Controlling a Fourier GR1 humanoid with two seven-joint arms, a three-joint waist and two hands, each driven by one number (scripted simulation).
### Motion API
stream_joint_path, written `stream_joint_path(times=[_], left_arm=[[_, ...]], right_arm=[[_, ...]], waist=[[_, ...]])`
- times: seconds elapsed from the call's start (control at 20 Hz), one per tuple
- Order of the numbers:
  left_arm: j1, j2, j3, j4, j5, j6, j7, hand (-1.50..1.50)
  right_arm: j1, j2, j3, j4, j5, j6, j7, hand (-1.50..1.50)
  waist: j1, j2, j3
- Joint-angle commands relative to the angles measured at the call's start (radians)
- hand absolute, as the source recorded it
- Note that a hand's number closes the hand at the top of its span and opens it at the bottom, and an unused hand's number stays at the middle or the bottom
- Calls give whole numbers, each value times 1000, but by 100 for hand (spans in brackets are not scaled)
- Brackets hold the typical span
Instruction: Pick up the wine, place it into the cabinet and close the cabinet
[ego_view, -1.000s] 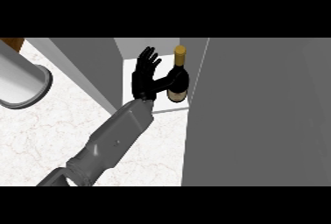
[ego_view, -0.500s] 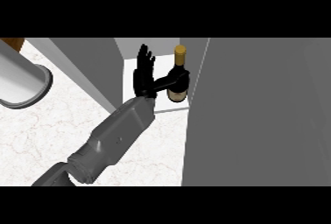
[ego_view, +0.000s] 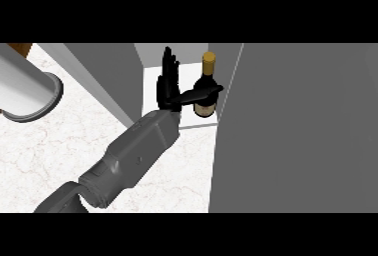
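Straightened robot hand (ego_view: 169, 82) beside wine (ego_view: 206, 90), seemingly inside cabinet (ego_view: 310, 125)

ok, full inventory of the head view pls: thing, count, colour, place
wine bottle: 1, dark glass with gold top and pale label, upright inside the open cabinet, at the top centre
cabinet: 1, grey walls with a white inside floor, top centre, open
cabinet door: 1, grey, large panel that fills the right side of the view
counter top: 1, white marble with faint veins, left and lower centre
cylinder: 1, white-grey, at the left edge on the counter; cannot tell what it is
brown object: 1, brown, top left corner, mostly cut off
forearm: 1, grey, comes in from the lower left towards the cabinet
hand: 1, black, fingers straight up, thumb against the bottle; which side it is cannot be told
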Motion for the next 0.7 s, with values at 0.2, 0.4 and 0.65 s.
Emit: stream_joint_path(times=[0.2, 0.4, 0.65], left_arm=[[24, 0, -41, -101, 43, 58, -102, -150], [8, 0, -19, -55, 64, -46, -86, -150], [75, 0, -93, -156, 72, -19, -106, -150]], right_arm=[[-6, 4, -7, -2, -18, -7, 9, -150], [-11, -15, -42, -27, -38, -17, 49, -150], [20, -7, -17, -37, -10, -17, 36, -150]], waist=[[12, -6, 0], [27, -6, 0], [55, -17, 1]])
